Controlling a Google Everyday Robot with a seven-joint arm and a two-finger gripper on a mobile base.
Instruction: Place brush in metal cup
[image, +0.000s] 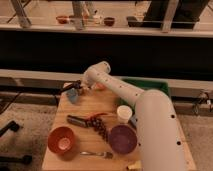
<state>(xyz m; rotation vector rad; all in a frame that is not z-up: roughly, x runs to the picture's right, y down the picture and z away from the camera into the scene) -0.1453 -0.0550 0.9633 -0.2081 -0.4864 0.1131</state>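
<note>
- One gripper (79, 88) hovers just above the metal cup (73, 95), jaws closed on the brush (68, 86)
- The brush sticks out sideways from the jaws

Warm, yellowish indoor light at a moderate level. The wooden desk (85, 107) is evenly lit and reads orange. The white arm (150, 120) is the brightest thing in view, with a pale sheen along its upper side and no hard glare. Shadows at the red bowl (62, 140) are soft and faint. A near-black band runs behind the desk, and the counter beyond it is brightly lit. The gripper (75, 89), at the desk's far-left corner just above the metal cup (73, 96), is pale and low in contrast.
</note>
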